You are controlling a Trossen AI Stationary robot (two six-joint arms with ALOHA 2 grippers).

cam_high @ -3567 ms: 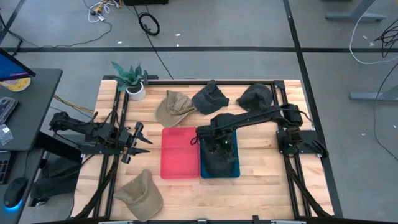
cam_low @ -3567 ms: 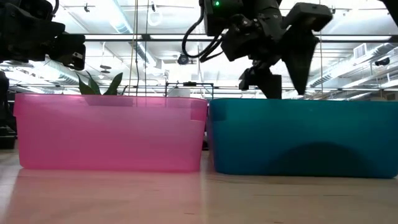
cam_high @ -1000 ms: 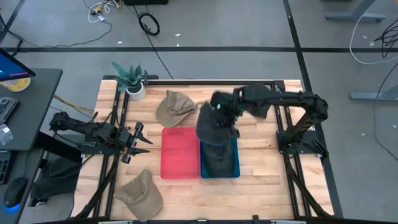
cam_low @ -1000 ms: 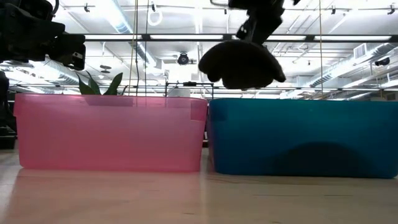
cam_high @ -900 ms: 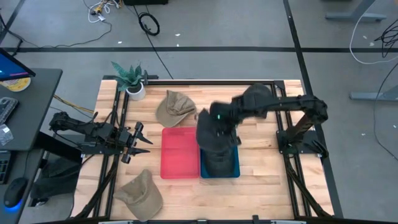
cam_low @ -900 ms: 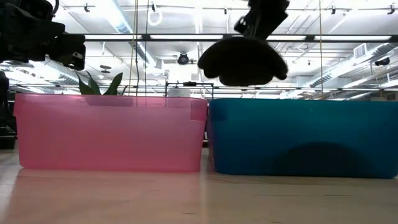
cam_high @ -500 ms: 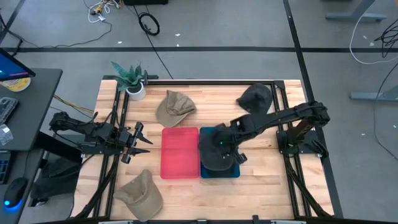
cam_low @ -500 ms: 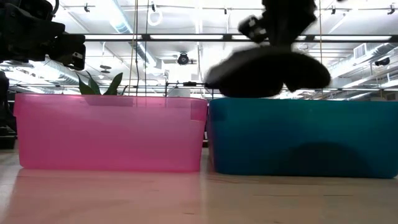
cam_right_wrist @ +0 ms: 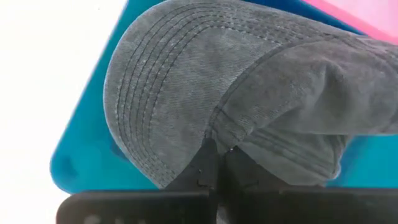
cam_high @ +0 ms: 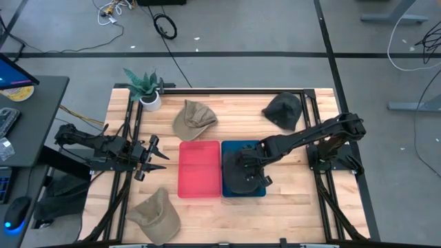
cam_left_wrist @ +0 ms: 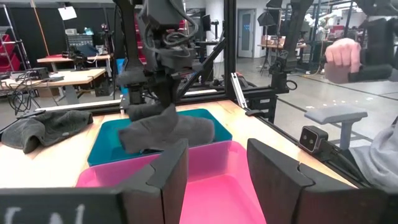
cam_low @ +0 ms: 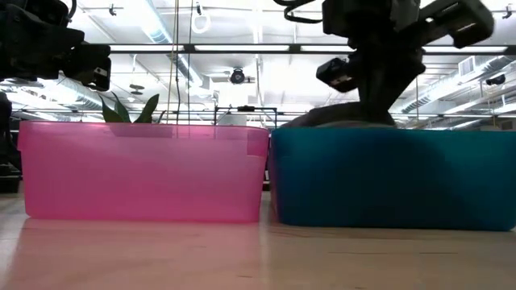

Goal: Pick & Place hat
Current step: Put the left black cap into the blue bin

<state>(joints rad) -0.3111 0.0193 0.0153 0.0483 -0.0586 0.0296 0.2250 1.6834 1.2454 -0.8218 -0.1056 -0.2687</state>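
Pinched in the right gripper [cam_right_wrist: 214, 163], a dark grey cap [cam_right_wrist: 249, 93] is being lowered into the teal bin [cam_high: 242, 194], so release is judged next, while farther left the left gripper [cam_high: 153, 157] is kept spread.

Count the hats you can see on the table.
4: a tan hat by the plant, a tan hat at the near edge, a dark hat at the far right, a dark hat in the blue bin. More may lie beneath.
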